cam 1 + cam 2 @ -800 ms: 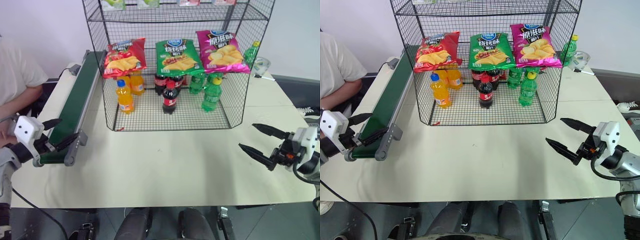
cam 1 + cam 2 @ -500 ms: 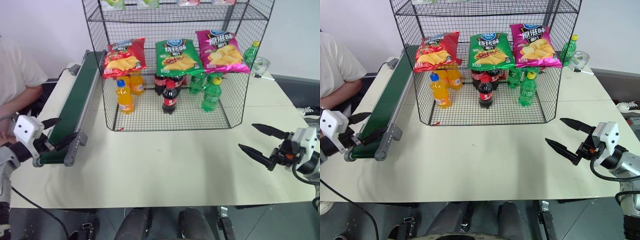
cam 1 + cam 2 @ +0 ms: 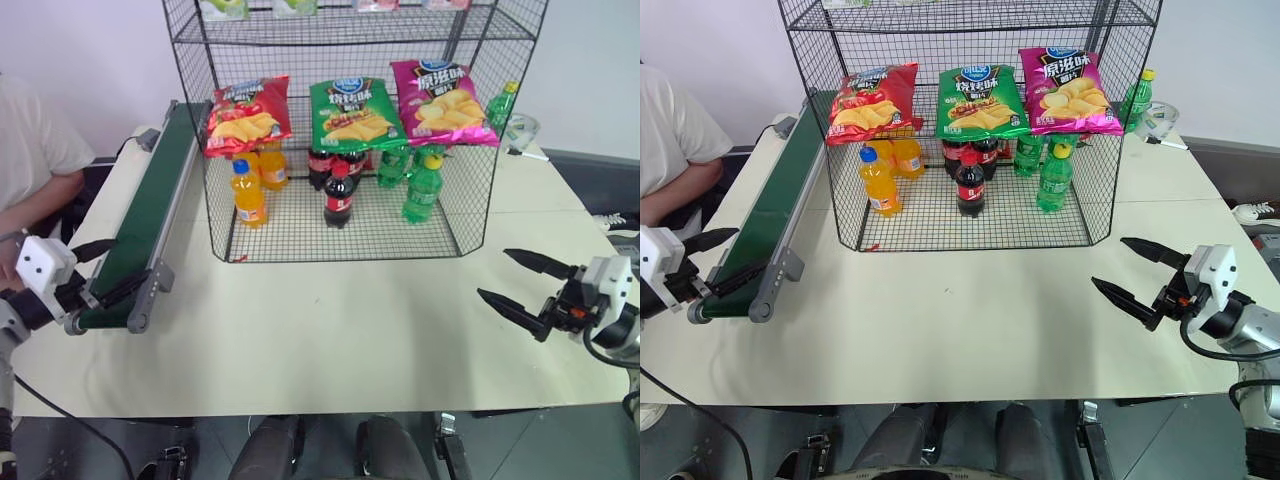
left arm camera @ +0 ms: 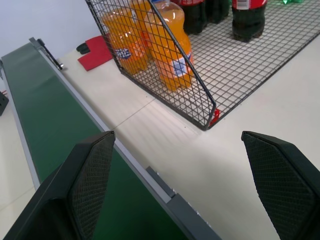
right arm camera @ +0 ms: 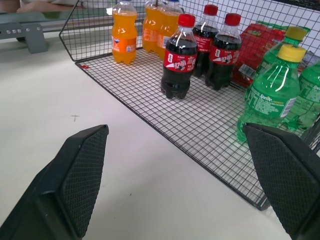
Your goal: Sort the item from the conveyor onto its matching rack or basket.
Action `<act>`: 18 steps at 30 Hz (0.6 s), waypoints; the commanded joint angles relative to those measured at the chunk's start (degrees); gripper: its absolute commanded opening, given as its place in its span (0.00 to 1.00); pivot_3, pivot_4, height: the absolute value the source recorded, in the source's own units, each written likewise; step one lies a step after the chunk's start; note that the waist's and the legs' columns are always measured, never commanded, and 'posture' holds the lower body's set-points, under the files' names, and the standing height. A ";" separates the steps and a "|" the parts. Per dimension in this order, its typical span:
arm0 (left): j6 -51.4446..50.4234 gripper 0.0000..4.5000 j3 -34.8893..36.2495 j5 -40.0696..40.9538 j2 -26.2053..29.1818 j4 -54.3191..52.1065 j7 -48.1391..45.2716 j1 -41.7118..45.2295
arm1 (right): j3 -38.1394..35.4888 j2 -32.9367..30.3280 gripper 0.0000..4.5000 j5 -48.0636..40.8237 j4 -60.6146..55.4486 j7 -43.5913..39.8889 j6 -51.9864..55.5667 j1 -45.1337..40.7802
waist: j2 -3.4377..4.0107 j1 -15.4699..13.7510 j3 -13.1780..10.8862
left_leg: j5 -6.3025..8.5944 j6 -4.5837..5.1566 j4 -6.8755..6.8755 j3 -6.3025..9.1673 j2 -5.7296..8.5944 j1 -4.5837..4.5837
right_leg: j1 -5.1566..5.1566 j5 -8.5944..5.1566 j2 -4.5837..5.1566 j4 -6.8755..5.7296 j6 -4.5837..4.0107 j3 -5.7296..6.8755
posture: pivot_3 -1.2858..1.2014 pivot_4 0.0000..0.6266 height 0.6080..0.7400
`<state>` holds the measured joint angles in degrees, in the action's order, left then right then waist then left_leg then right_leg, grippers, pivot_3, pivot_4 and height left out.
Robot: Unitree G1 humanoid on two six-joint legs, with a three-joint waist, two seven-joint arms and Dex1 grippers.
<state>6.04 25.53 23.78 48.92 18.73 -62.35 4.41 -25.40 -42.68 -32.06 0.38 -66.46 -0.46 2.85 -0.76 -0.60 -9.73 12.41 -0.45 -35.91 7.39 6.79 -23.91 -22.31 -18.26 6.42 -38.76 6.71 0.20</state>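
Note:
The red crisp bag [image 3: 250,113] lies on the left of a middle tier in the black wire rack [image 3: 484,190], beside a green bag [image 3: 355,112] and a pink bag [image 3: 440,102]. The dark-green conveyor [image 3: 150,215] runs along the table's left side, and its belt is bare. My left gripper [image 3: 108,268] stands open at the conveyor's near end, one finger over the belt, holding nothing. My right gripper [image 3: 494,273] hangs open and empty over the table at the right, pointing toward the rack. In the left wrist view the belt [image 4: 45,115] lies between the spread fingers [image 4: 95,170].
Orange [image 3: 248,193], cola [image 3: 339,196] and green [image 3: 424,188] bottles stand on the rack's bottom tier. A person in a white sleeve [image 3: 35,150] sits at the far left behind the conveyor. A green bottle [image 3: 503,103] stands behind the rack at the right.
My left gripper has drawn slightly back to the left from the conveyor's end. The right gripper and the bags have not moved.

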 commanded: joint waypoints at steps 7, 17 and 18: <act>-0.73 0.94 2.33 1.81 0.30 -0.65 -0.29 -1.43 | 0.72 -0.36 1.00 0.62 1.06 -1.05 -1.47 -1.92 | 0.00 0.02 0.00 | 0.00 0.01 0.01 0.00 0.00 0.00 | -0.01 0.00 0.00 0.04 0.00 0.00 | 0.52 0.24 1.00; -3.07 0.94 5.00 2.75 -2.25 -3.42 5.71 -4.27 | 3.68 0.84 1.00 0.67 -0.65 -0.41 -1.07 -2.79 | 0.01 0.02 -0.02 | 0.01 0.02 0.04 0.01 -0.01 0.00 | -0.01 0.01 0.00 0.14 0.00 0.02 | 0.52 0.24 1.00; -2.23 0.94 4.86 1.99 -2.29 -3.53 6.23 -4.52 | 3.89 0.96 1.00 0.76 -0.63 -0.32 -1.19 -2.87 | 0.01 0.01 -0.02 | 0.01 0.02 0.04 0.01 -0.01 0.00 | -0.01 0.01 0.00 0.14 0.00 0.02 | 0.52 0.24 1.00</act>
<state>1.95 28.36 26.24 46.10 17.13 -57.08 0.21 -20.87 -41.84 -31.00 1.49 -67.10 -0.97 0.57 -0.75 -0.59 -9.75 12.42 -0.44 -35.87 7.40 6.78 -23.91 -22.32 -18.25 6.42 -38.60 6.71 0.22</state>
